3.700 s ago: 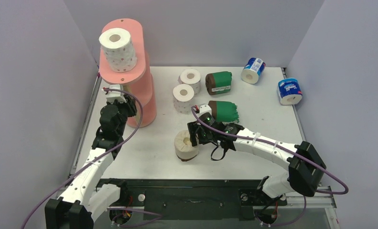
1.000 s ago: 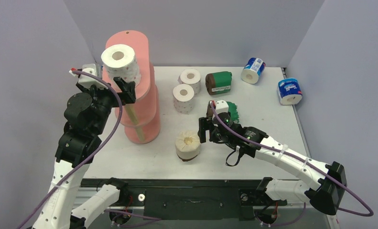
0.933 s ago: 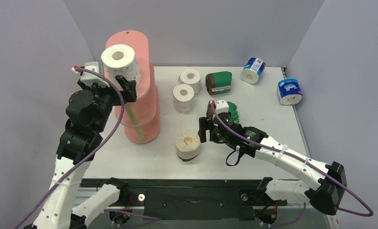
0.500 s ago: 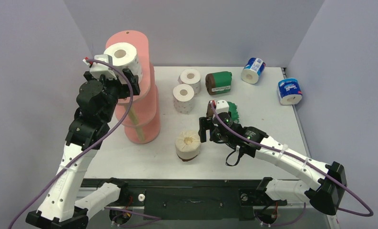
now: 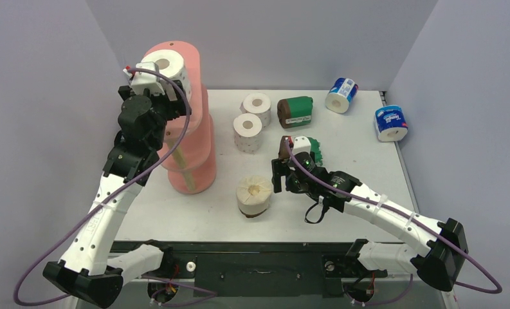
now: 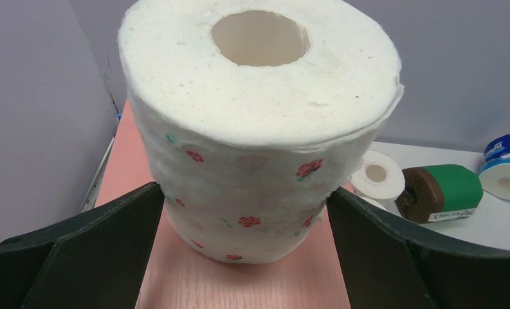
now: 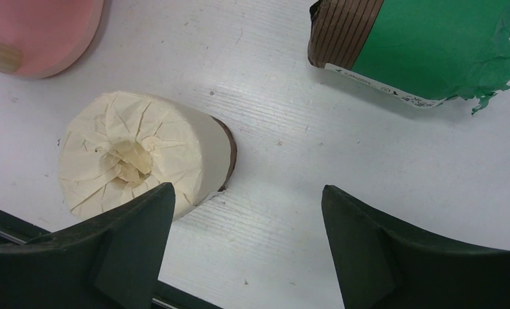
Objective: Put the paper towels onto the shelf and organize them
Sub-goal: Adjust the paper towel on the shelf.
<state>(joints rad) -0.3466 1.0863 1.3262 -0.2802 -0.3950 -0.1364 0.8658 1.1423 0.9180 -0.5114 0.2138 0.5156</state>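
The salmon-pink shelf (image 5: 191, 168) stands upright at the table's left. A white roll with red dots (image 5: 165, 64) stands on its top board (image 6: 239, 283). My left gripper (image 5: 170, 96) is open, and its dark fingers (image 6: 98, 251) flank that roll (image 6: 258, 129) near its base. On the table lie two more dotted rolls (image 5: 257, 106) (image 5: 247, 129), a cream roll (image 5: 253, 195), two green-wrapped rolls (image 5: 295, 111) (image 5: 303, 149) and two blue-white rolls (image 5: 341, 94) (image 5: 391, 123). My right gripper (image 5: 279, 183) hangs open just right of the cream roll (image 7: 136, 161), holding nothing.
Grey walls close in the table on the left, back and right; the left wall (image 5: 46, 129) is near the shelf. A black rail (image 5: 258, 261) runs along the near edge. The torn green wrapper (image 7: 426, 51) lies just beyond my right gripper (image 7: 245, 193).
My left arm has risen and swung toward the shelf's top, bringing its open fingers to either side of the dotted roll. The right arm has risen a little and drawn back to the right.
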